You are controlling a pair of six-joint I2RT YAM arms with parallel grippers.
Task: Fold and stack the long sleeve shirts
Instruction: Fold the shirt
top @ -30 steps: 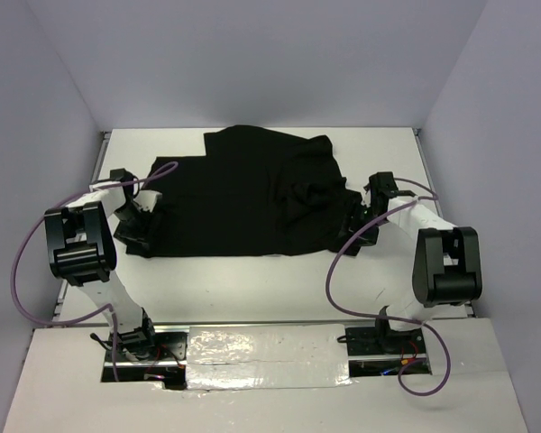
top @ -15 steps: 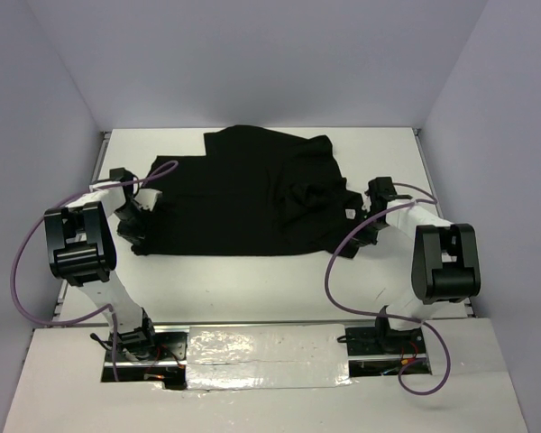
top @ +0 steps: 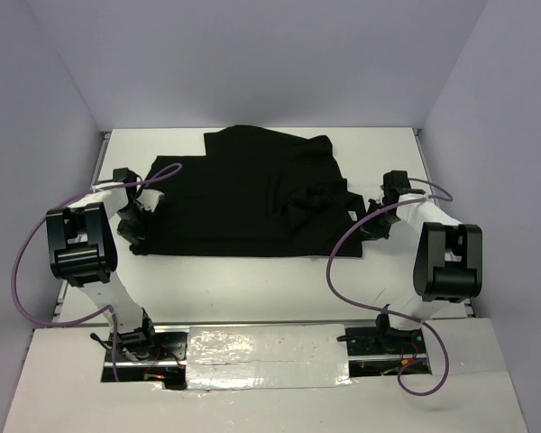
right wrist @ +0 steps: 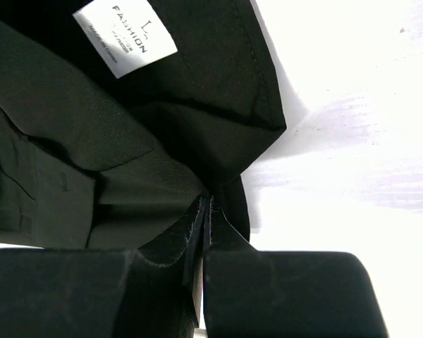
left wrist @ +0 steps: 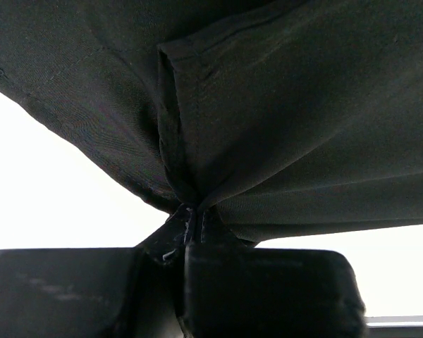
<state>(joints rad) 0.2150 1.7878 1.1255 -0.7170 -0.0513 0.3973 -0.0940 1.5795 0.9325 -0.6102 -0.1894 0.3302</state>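
1. Both grippers have clamped shut since a second ago: left gripper (left wrist: 194, 220) and right gripper (right wrist: 206, 204) each pinch a near corner of the black long sleeve shirt (top: 243, 194).
2. It lies spread flat between my arms.
3. I'd lift both corners evenly, then carry them far, fabric taut.

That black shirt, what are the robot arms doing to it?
Two robot arms are working on folding the shirt, which lies spread out on the white table. The left end effector is shut on a pinch of cloth at the shirt's left edge. The right end effector is shut on the right edge, near the small white tag. The shirt looks rumpled on its right side and is not neatly folded yet.
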